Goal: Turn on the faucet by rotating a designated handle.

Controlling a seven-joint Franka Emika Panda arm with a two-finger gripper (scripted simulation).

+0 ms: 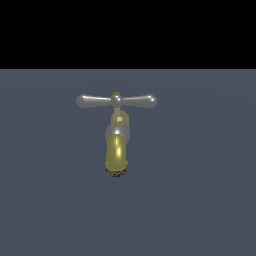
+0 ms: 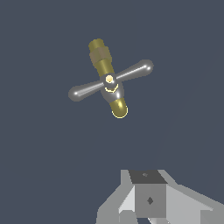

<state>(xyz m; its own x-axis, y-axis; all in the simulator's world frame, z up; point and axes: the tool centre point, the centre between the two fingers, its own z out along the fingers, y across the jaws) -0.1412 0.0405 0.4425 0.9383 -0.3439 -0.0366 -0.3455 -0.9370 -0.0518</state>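
hovering my gripper (image 2: 151, 216) well off the handle (image 1: 116, 101), faucet (image 1: 117, 150) untouched; finger state i cannot tell; whole turn remains.

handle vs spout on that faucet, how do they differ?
Colour: handle is silver-grey, spout is brass-gold. Pose: in the exterior view the handle lies crosswise, the spout runs down below it. Ends: handle has two smooth bulbs, spout one rough tip. Both are shiny.
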